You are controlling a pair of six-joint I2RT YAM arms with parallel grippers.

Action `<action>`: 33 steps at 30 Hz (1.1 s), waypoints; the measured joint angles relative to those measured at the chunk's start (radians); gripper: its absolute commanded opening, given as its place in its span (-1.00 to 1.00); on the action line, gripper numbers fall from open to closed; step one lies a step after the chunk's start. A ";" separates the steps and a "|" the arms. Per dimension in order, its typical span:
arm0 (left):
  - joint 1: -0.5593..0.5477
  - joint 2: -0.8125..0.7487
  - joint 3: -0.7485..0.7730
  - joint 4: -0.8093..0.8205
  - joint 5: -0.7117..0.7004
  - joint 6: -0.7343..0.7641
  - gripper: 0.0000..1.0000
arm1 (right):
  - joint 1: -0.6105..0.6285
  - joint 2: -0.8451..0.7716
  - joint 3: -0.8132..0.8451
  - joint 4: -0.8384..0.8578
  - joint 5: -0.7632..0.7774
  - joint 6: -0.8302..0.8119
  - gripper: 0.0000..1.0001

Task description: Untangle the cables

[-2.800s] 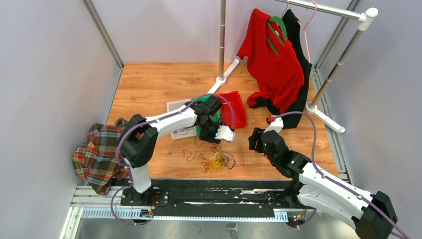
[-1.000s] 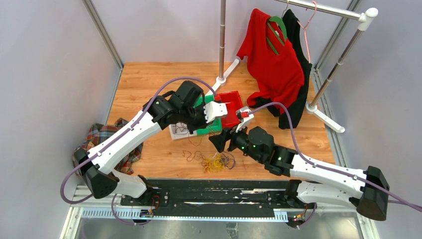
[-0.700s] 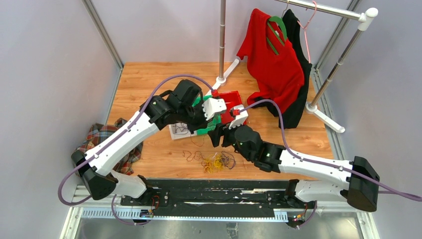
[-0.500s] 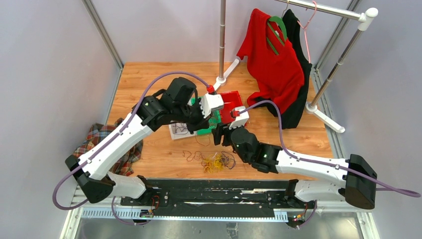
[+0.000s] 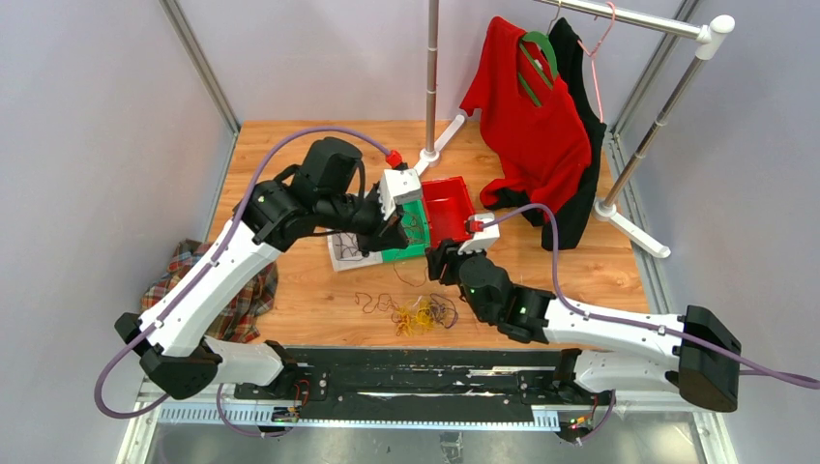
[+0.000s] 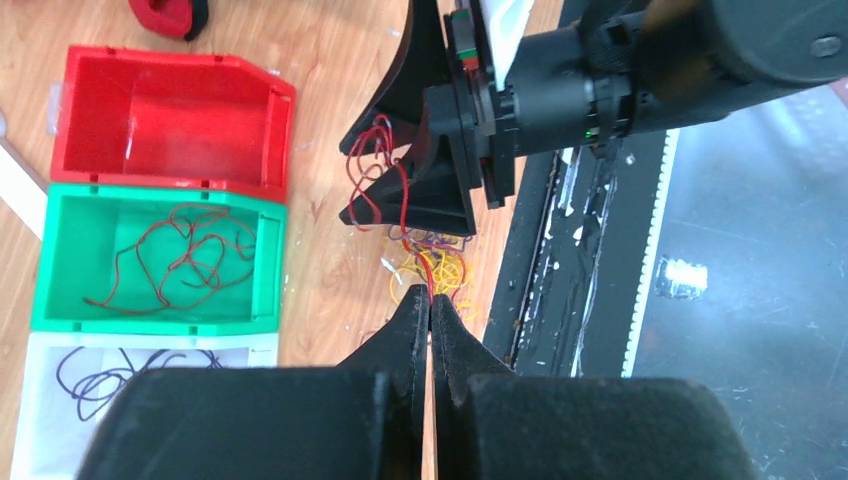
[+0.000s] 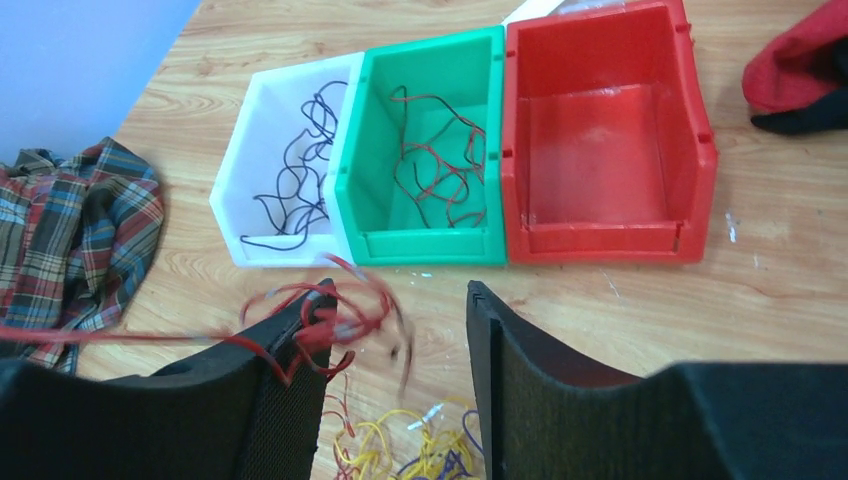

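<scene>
— What does the overhead view show?
— A tangle of yellow and dark purple wire strands (image 5: 423, 313) lies low in the centre on the wooden table (image 5: 290, 164). Above it, both arms meet beside a white plastic bin (image 5: 340, 253), a green plastic bin (image 5: 418, 220) and a red plastic bin (image 5: 454, 208).

— And the left wrist view?
— At bottom centre the left gripper (image 6: 432, 305) is pinched tight on a thin red-brown wire strand (image 6: 405, 215). The strand runs up to the right gripper (image 6: 352, 178) and loops around one of its black fingers.

— The right wrist view?
— The right gripper's jaws stand apart, clamping nothing. The strand, blurred, hangs over the finger at lower left. A plaid cloth (image 7: 80, 220) lies at the left edge.
</scene>
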 measured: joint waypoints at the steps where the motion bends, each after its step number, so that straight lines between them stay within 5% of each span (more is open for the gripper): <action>1: 0.005 0.000 0.017 -0.008 0.014 0.001 -0.99 | 0.000 -0.008 -0.012 -0.001 0.005 0.009 0.00; 17: 0.035 0.000 0.249 -0.155 0.063 0.070 -0.99 | -0.062 -0.194 -0.173 -0.069 0.032 0.153 0.05; 33: 0.076 0.077 0.619 -0.177 -0.053 0.168 -0.99 | -0.107 -0.182 -0.251 -0.206 0.032 0.248 0.07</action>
